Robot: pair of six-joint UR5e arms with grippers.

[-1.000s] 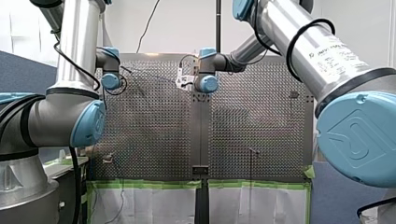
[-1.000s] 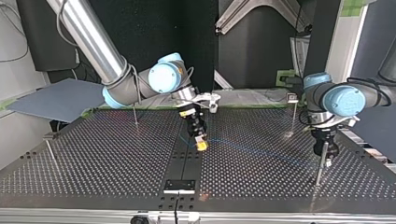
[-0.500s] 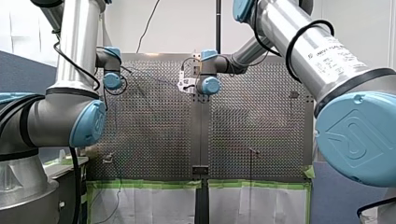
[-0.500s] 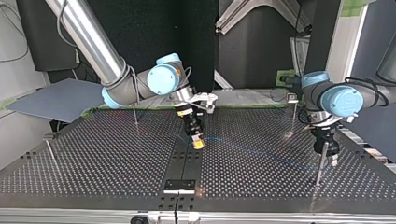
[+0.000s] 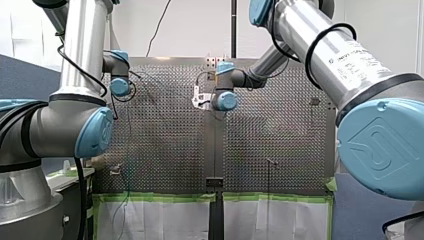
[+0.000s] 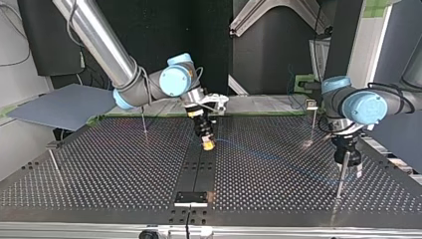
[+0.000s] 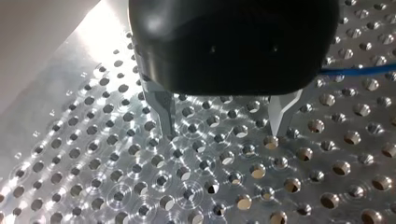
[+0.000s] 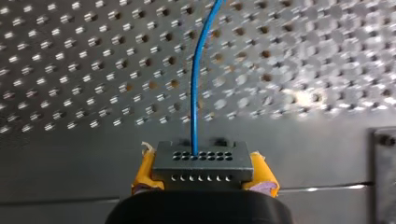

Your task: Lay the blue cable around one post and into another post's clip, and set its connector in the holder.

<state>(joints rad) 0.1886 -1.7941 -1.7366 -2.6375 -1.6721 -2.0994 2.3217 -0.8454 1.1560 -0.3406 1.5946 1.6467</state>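
Two grippers, one cable and four posts on a perforated metal table [image 6: 99, 169].

1. Right gripper [image 8: 202, 179], yellow pads: clenched on a dark grey rectangular connector [image 8: 202, 164]. It is held above the table's dark centre strip [image 6: 198, 169].
2. Thin blue cable [image 8: 195, 93]: leaves the connector's holed face and runs faintly over the table toward the top view's right. It passes beside the left gripper's black body in the left wrist view.
3. Left gripper [image 7: 224, 135], metal fingers: spread apart with only bare table between them, tips close above the holes.
4. Thin metal post [image 6: 340, 180]: stands directly before the left gripper in the top view; whether they touch cannot be told.
5. Clip-topped post [image 6: 312, 115]: farther back, near the table's far edge.
6. Plain thin post [image 6: 144, 122]: far side, just beside my right arm's elbow.
7. Short clip-topped post [image 6: 52, 159]: at the top view's left edge.
8. Black rectangular holder plate [image 6: 191, 197]: at the near end of the centre strip, well apart from the connector.
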